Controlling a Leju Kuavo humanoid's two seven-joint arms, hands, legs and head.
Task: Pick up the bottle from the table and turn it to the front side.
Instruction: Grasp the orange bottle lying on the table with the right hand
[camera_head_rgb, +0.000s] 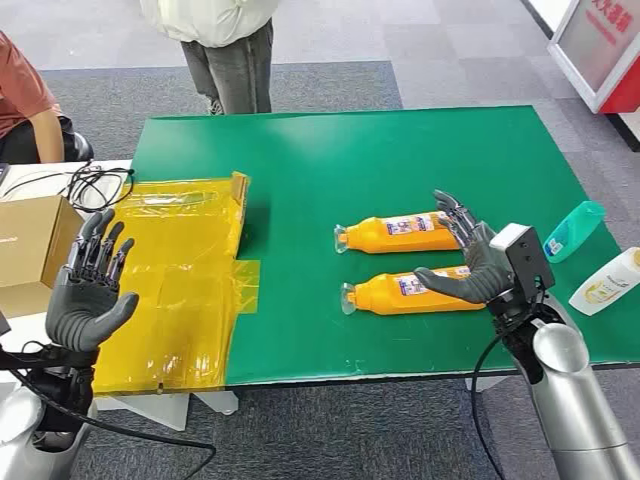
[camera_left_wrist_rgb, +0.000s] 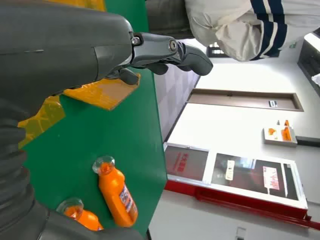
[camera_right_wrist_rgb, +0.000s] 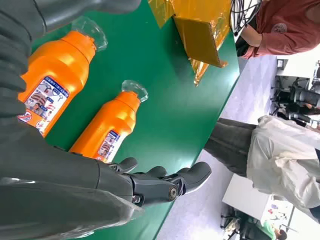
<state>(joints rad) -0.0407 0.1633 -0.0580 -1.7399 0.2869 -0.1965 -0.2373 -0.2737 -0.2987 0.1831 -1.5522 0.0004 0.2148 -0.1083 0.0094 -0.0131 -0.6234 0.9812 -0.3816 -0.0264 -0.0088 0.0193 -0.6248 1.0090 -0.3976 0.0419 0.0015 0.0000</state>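
Two orange bottles (camera_head_rgb: 404, 234) lie flat near table's (camera_head_rgb: 377, 150) front edge, right half. Right hand (camera_head_rgb: 469, 262) spread over their bases (nothing gripped). Left hand (camera_head_rgb: 90, 285) spread, empty.

From high on our body we look forward and down over the whole green table (camera_head_rgb: 340, 150), its near edge crossing low in the head view. Our left wrist camera sits close behind the left hand (camera_left_wrist_rgb: 162, 52), turned on its side, facing across the table toward a far wall. Our right wrist camera rides close above two orange bottles (camera_right_wrist_rgb: 107, 127). All three views share these bottles and the yellow sheet (camera_head_rgb: 181, 280).
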